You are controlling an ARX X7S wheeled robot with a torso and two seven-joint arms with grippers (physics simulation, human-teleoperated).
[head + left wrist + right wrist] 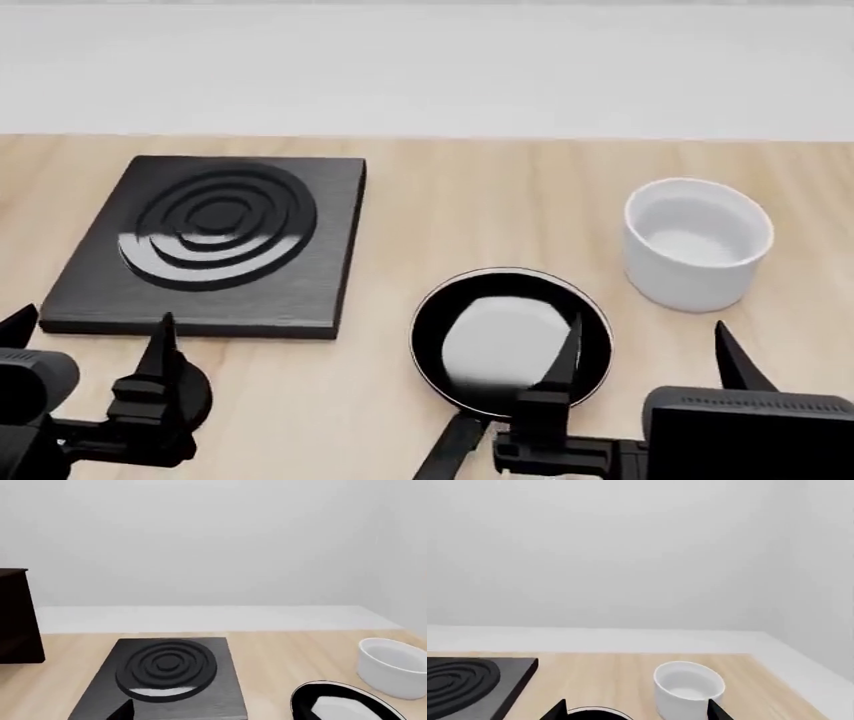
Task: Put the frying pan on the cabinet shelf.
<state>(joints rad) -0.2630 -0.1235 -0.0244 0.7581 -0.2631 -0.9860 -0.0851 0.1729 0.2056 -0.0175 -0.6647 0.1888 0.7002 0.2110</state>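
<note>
The frying pan is small, round and black with a pale grey patch. It lies on the wooden table, its handle pointing to the near edge. It also shows in the left wrist view and as a rim in the right wrist view. My right gripper is open and empty at the pan's right side, one finger overlapping the pan's right edge; it also shows in the right wrist view. My left gripper is open and empty at the front left. A dark cabinet stands at the table's side; its shelf is out of view.
A square black plate with concentric rings lies left of the pan, just beyond my left gripper. A white cylindrical cup stands to the right and beyond the pan. A pale wall lies behind the table.
</note>
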